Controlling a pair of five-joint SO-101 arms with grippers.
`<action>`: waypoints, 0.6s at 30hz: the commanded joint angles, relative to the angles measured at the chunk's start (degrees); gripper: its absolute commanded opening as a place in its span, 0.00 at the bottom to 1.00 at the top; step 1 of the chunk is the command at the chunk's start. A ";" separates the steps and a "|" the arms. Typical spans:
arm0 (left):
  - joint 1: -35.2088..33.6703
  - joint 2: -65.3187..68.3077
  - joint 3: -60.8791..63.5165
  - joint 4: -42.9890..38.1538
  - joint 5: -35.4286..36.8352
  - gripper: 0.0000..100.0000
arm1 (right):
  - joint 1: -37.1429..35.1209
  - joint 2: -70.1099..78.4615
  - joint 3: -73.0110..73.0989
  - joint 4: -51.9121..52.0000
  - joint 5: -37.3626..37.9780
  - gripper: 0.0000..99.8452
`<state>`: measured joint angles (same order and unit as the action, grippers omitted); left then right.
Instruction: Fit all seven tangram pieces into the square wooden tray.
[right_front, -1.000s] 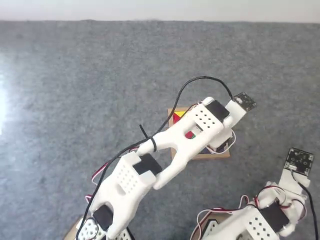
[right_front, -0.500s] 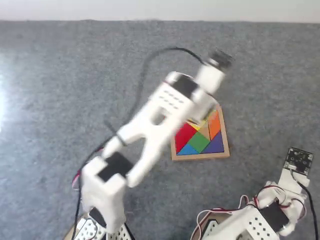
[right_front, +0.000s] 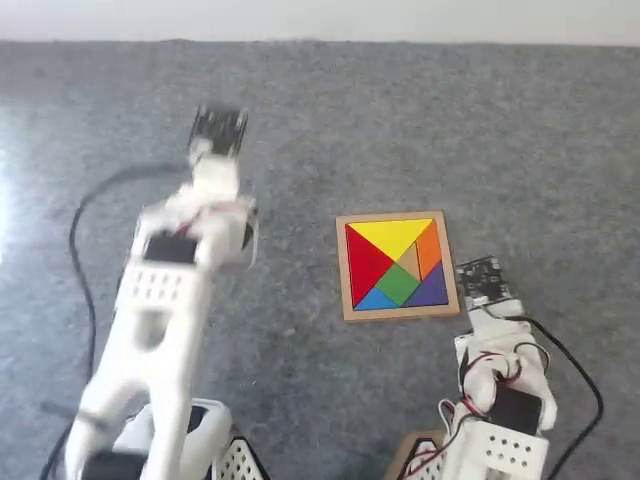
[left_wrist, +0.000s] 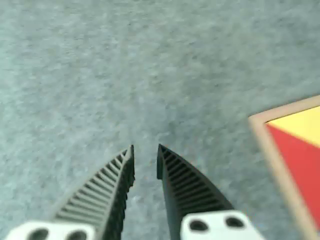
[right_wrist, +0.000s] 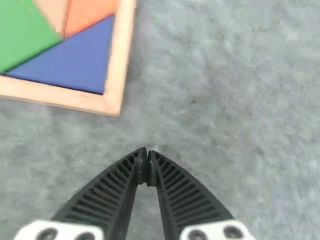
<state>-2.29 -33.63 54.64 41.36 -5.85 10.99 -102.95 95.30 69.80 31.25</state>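
Note:
The square wooden tray (right_front: 348, 268) lies flat on the grey carpet, packed edge to edge with coloured tangram pieces: a yellow triangle (right_front: 390, 236), a red triangle (right_front: 364, 265), orange, green, tan and blue ones. My left gripper (left_wrist: 145, 150) hovers over bare carpet to the tray's left, slightly open with nothing between its fingers; the tray corner (left_wrist: 261, 126) lies a little ahead and to its side. My right gripper (right_wrist: 146, 152) is shut and empty, just off the tray's near right corner (right_wrist: 118, 75), by the blue piece (right_wrist: 70, 65).
The left arm (right_front: 165, 290) stands tall over the left half of the carpet. The right arm (right_front: 497, 360) sits low at the near right. A pale wall edge runs along the far side of the carpet.
The left arm has swung from above the tray far to the left, uncovering the filled tray. The right arm has turned and come closer to the tray's near right corner.

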 joint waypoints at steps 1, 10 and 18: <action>-2.37 -10.73 17.54 -15.12 -3.25 0.08 | -1.01 -0.92 1.05 -0.31 -0.88 0.01; -4.22 -22.95 33.98 -20.57 -3.08 0.08 | 3.82 -0.92 0.97 -1.45 -17.85 0.01; -3.96 -32.00 41.01 -20.40 -3.16 0.08 | 9.71 -0.92 1.05 -0.84 -17.85 0.01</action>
<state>-6.33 -61.41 95.16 22.37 -8.48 18.99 -102.95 95.30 69.80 14.02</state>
